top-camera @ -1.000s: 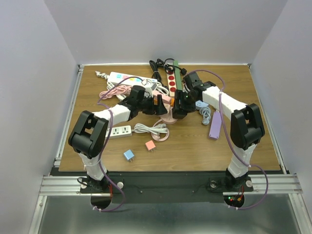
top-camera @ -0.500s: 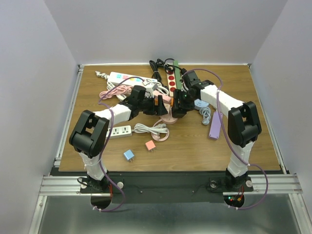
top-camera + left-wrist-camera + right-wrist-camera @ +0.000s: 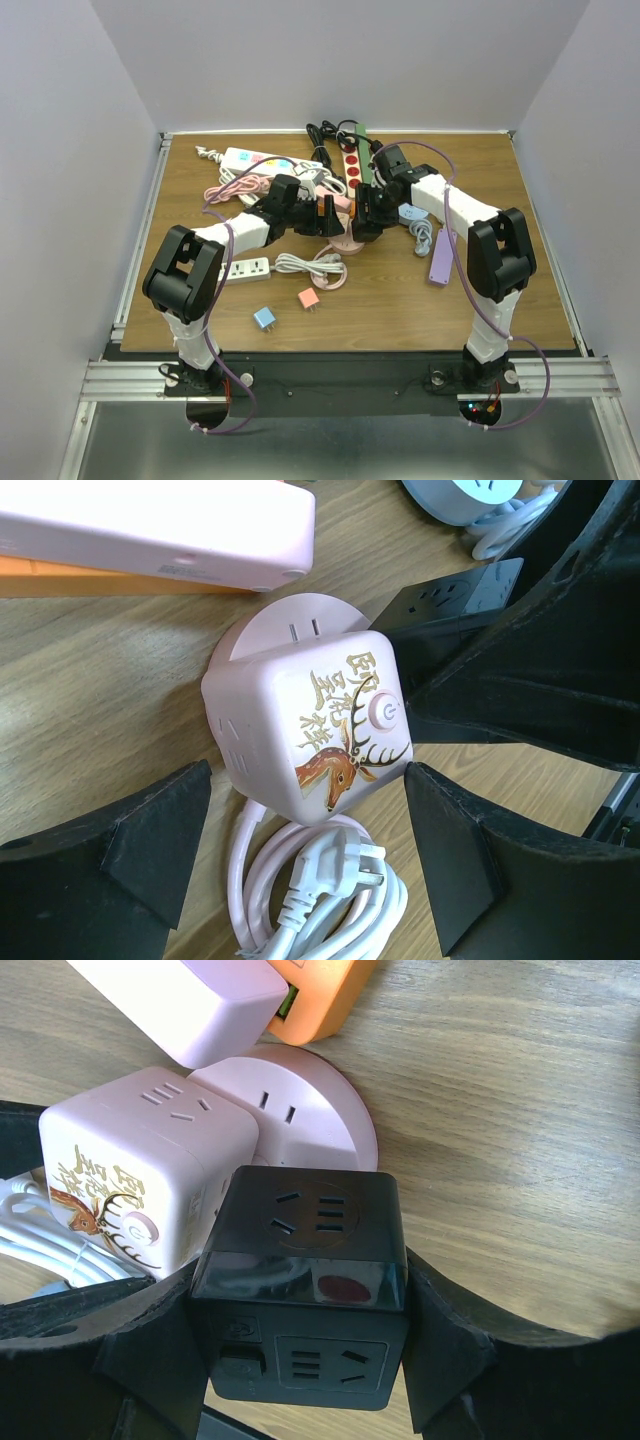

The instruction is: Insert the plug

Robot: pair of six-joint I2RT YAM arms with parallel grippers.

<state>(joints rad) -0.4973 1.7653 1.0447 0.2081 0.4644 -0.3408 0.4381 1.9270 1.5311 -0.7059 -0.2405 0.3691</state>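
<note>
The right tool point(image 3: 300, 1345), clamped on the black cube plug point(image 3: 300, 1250), holds still beside the round pink socket point(image 3: 315, 1110); left tool point(image 3: 310, 815) (jaws apart) straddles the pink cube point(image 3: 310, 720).

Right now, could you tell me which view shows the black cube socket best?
The right wrist view: the black cube socket fills it, two faces clear. Left wrist catches one corner; from above it cannot be made out.

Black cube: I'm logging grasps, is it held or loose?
Held: the right gripper is shut on the black cube, its fingers pressing both sides.
</note>
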